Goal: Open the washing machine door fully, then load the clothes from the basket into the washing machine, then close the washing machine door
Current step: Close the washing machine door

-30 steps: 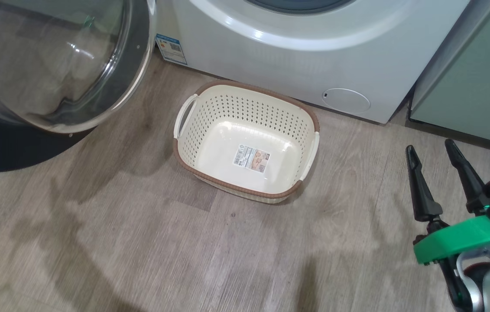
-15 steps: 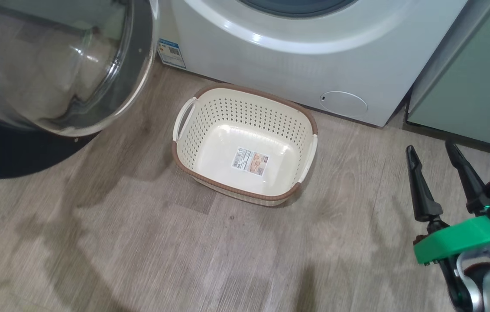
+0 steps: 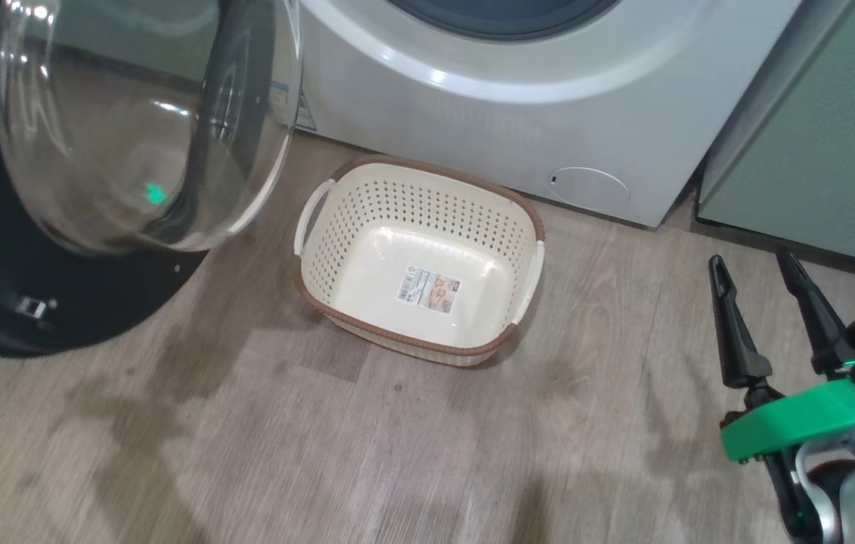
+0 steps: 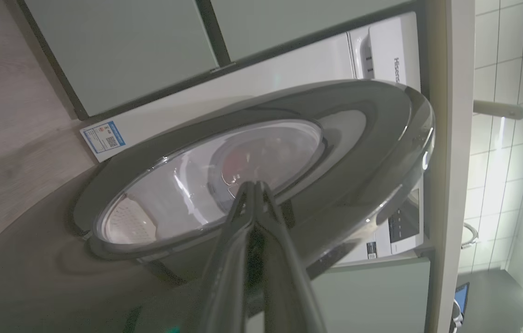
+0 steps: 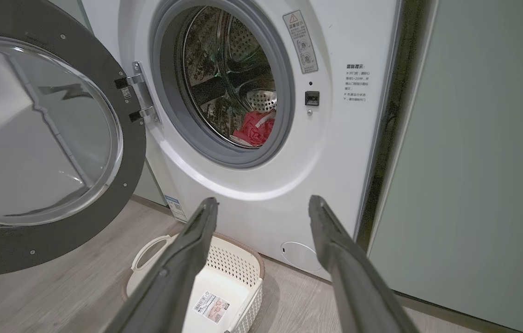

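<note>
Upper left of the head view: large round washing machine door [image 3: 132, 136], glossy black rim, bulging clear glass, swung out from the big white front-loading washing machine [image 3: 487, 128]. Mid-frame on the grey wood-look floor [image 3: 397, 453]: cream perforated plastic basket [image 3: 427, 204] with brown rim, label sticker on its bare bottom. Centre of the right wrist view: bright red clothes [image 5: 253, 129] with white trim, low in the steel drum [image 5: 229, 60]. Lower right of the head view: right gripper [image 3: 748, 261], dark fingers spread wide, gripping nothing. Bottom centre of the left wrist view: left gripper [image 4: 254, 185], fingers pressed together, nothing between, tips at the door's outer glass; contact impossible to judge.
</note>
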Robot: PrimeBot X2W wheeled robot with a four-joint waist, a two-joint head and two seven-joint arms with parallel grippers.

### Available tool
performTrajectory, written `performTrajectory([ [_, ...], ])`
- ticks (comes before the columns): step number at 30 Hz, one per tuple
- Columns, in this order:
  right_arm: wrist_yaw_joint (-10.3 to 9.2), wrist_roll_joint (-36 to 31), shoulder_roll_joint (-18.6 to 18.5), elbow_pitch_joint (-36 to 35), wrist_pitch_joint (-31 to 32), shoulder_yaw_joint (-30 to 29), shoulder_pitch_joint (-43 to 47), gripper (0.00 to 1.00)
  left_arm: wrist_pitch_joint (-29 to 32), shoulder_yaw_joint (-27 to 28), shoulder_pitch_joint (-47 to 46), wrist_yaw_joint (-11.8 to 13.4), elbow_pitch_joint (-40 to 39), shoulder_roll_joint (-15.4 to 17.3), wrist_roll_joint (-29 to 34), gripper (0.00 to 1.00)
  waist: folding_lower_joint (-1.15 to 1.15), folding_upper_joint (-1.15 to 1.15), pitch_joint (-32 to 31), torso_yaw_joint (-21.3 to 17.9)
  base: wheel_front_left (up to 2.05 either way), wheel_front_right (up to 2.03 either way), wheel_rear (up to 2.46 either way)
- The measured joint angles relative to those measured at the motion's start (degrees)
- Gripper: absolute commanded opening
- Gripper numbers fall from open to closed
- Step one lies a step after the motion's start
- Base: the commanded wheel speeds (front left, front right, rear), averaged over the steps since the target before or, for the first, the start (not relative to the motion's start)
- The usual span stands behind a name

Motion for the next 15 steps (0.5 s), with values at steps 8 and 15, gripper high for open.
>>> performTrajectory([
  [8, 0.0, 0.6, 0.0, 0.8, -1.2, -0.1, 0.0, 1.0, 2.3, -0.4, 5.6, -0.3, -9.5, -3.1, -1.2, 0.0, 0.0, 0.0, -0.1, -1.4, 0.0, 0.0, 0.0],
  [15, 0.0, 1.2, 0.0, 1.9, -2.3, -0.1, 0.0, 1.0, 3.0, -0.7, 9.0, -0.3, -16.6, -5.7, -2.3, 0.0, 0.0, 0.0, -0.1, -3.7, 0.0, 0.0, 0.0],
])
